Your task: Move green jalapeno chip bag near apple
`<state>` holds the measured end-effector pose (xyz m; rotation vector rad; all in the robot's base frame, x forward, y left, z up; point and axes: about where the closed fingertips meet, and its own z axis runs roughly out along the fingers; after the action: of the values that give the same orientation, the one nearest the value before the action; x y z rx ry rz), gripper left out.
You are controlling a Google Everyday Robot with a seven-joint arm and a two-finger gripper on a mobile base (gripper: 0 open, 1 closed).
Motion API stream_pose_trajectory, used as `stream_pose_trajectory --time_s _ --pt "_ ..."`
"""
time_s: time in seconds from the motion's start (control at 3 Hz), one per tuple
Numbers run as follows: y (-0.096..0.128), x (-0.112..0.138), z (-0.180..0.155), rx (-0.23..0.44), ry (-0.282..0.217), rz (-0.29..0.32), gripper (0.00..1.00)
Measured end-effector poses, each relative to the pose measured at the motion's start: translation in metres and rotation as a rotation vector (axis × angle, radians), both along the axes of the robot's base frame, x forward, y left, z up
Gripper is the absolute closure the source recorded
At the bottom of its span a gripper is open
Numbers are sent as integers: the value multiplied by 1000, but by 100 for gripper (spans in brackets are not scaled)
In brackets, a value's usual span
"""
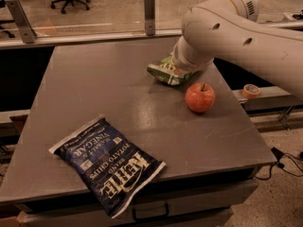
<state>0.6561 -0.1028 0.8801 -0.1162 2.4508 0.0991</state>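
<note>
The green jalapeno chip bag [165,73] lies on the grey table [109,98] at the far right, partly under the arm's end. The red-orange apple [200,97] stands just to the front right of the bag, a short gap from it. My gripper [183,64] is at the bag, right over its far end, and is mostly hidden behind the thick white arm [236,32] that reaches in from the right.
A larger dark blue salt-and-vinegar chip bag [108,162] lies at the table's front left, overhanging the front edge. A roll of tape [251,90] sits on a ledge right of the table. A glass barrier with posts [149,13] runs behind the table.
</note>
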Motion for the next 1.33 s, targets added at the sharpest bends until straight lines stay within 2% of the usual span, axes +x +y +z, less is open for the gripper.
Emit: stream_pose_trajectory --time_s 0.33,0.67,1.0,1.33 --pt "-2 -2 0 -14 25 -18 15" --pt "-6 -5 2 -49 49 -50 0" --pt "-7 -6 2 -52 51 -52 0" --pt "1 -7 3 -33 42 -14 0"
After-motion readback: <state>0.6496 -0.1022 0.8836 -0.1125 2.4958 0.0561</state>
